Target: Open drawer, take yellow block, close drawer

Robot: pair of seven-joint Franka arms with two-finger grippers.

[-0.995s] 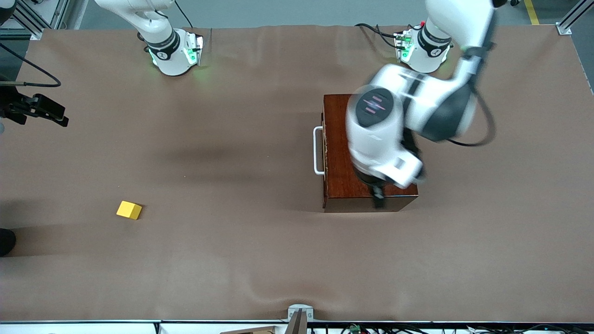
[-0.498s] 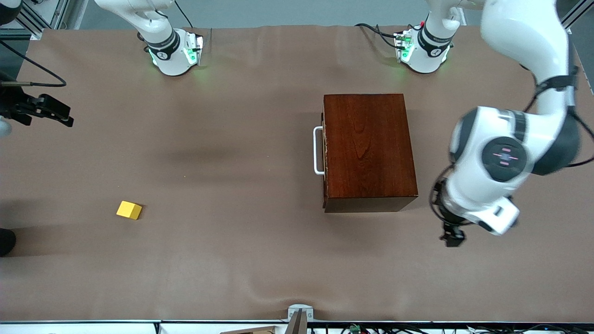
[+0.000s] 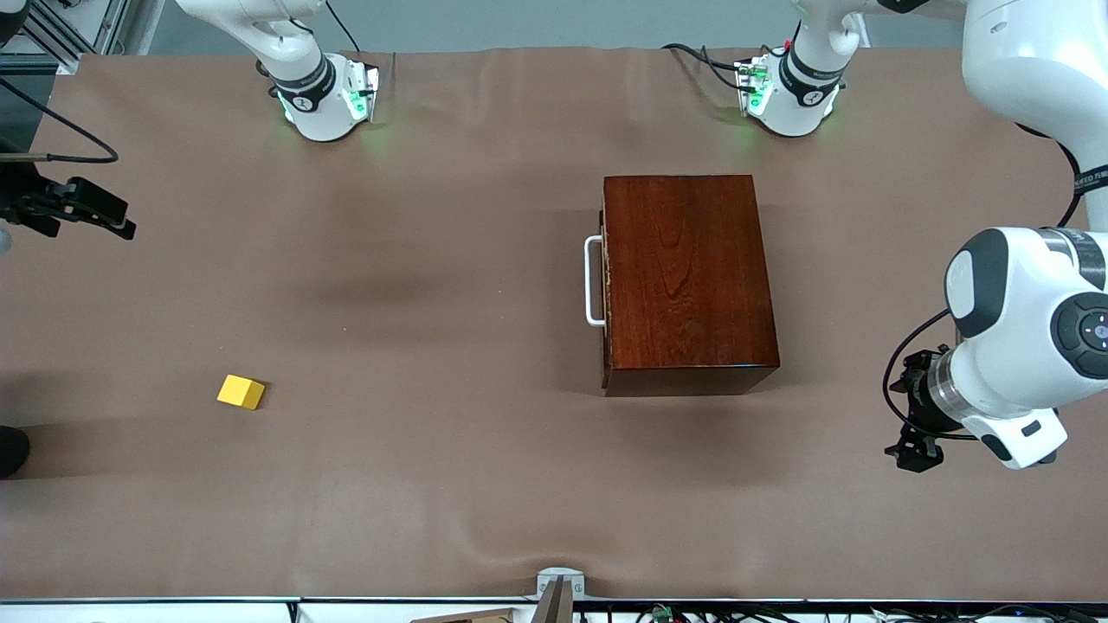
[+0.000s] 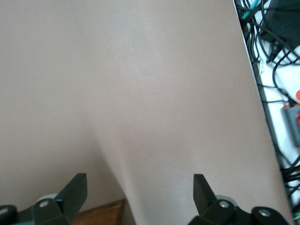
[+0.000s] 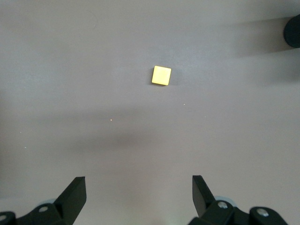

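In the front view the drawer [image 3: 604,281] sits flush in the dark wooden box [image 3: 688,281], so its inside is hidden; the yellow block [image 3: 241,392] lies on the brown tabletop [image 3: 433,260], well apart toward the right arm's end. The left gripper [image 3: 916,450], over the box a second ago, has swung out over bare tabletop at the left arm's end. The right gripper [image 3: 86,212] shows at the frame's edge. Left wrist view: left gripper [image 4: 140,190] spread, a box corner cut off. Right wrist view: right gripper [image 5: 139,192] spread, high over the block [image 5: 161,75]

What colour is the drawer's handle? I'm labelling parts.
White, on the drawer handle; clearest in the front view.
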